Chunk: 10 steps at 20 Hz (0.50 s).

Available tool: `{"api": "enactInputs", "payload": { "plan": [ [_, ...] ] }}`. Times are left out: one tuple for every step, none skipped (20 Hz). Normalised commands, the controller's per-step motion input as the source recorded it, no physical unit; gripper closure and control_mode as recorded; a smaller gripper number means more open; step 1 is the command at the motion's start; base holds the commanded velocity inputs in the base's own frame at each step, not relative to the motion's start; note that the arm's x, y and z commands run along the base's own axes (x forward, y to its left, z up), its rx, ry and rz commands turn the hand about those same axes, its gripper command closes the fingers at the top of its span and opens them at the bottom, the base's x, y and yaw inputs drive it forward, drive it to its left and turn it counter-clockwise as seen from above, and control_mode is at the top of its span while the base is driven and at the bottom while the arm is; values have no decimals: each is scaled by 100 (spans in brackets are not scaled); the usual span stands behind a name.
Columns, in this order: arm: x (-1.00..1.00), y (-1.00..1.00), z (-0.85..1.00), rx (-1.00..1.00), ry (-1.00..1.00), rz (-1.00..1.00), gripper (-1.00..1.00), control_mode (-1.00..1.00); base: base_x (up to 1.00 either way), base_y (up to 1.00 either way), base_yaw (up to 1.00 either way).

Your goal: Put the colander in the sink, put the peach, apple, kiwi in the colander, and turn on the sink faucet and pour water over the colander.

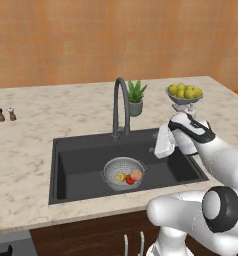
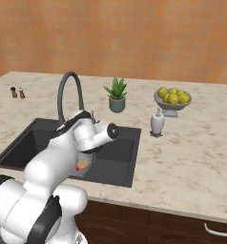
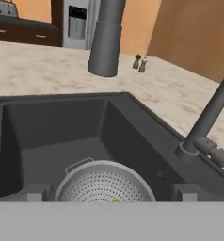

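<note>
Gripper [image 3: 109, 195] hangs with its jaws spread wide and nothing between them, over the sink's [image 1: 81, 167] right end. No readable writing shows. Perforated silver colander [image 1: 122, 171] sits mid-basin near the front wall, holding the peach [image 1: 136, 175], apple [image 1: 130, 180] and kiwi [image 1: 120, 177]. Dark gooseneck faucet [image 1: 120, 107] stands at the back rim.

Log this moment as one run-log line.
colander in sink | peach, apple, kiwi inside | gripper open, empty | sink faucet off
</note>
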Motion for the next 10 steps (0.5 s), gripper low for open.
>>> {"api": "enactInputs", "payload": {
  "plan": [
    [56,-11,45,10,-26,13,-100,-100,0,0,0],
    [48,0,34,10,-25,12,-100,-100,0,0,0],
    [41,0,29,15,-20,11,-100,-100,0,0,0],
    [41,-3,29,20,-16,10,-100,-100,0,0,0],
    [40,-3,34,23,-17,9,-100,-100,0,0,0],
    [45,0,31,25,-14,8,-100,-100,0,0,0],
    [50,0,30,24,-12,9,-100,-100,0,0,0],
    [52,0,35,22,-8,9,-100,-100,0,0,0],
    [50,0,42,19,0,6,-100,-100,0,0,0],
    [41,0,44,16,0,1,-100,-100,0,0,0]
  ]
}}
